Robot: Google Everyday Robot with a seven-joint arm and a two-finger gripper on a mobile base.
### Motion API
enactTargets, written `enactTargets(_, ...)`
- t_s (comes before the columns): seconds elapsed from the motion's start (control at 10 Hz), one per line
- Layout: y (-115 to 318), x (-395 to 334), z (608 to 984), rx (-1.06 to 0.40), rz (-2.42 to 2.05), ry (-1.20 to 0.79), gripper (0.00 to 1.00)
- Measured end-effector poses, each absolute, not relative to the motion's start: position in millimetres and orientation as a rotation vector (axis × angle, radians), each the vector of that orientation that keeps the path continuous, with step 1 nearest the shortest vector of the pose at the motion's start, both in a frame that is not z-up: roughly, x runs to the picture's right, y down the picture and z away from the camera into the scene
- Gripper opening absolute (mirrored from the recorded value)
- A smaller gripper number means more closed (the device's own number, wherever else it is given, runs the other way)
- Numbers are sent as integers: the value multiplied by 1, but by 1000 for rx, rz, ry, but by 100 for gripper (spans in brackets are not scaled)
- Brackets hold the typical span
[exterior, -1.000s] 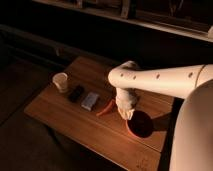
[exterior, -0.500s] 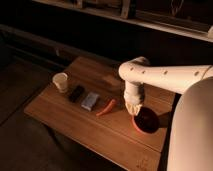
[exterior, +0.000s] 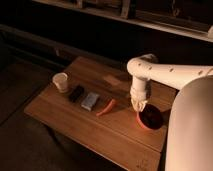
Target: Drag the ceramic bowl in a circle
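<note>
The ceramic bowl (exterior: 151, 120) is round, shallow and red-orange. It sits near the right edge of the wooden table (exterior: 70, 117). My gripper (exterior: 140, 107) hangs from the white arm and points down onto the bowl's left rim, covering part of it. The bowl's right side is just left of the robot's white body.
A small white cup (exterior: 60, 82) stands at the table's left end. Right of it lie a dark flat object (exterior: 76, 93), a grey-blue flat object (exterior: 90, 101) and a slim orange carrot-shaped thing (exterior: 106, 107). The robot's white body (exterior: 192, 130) fills the right side.
My gripper and the bowl have moved to the right and slightly back, away from the carrot-shaped thing. The other objects have not moved.
</note>
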State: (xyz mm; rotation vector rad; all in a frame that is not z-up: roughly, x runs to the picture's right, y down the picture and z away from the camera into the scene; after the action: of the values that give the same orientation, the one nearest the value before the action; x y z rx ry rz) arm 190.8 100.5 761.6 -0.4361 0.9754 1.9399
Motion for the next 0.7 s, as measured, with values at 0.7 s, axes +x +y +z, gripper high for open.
enactTargets(0.7,56,156,796,-429,1820,931,0)
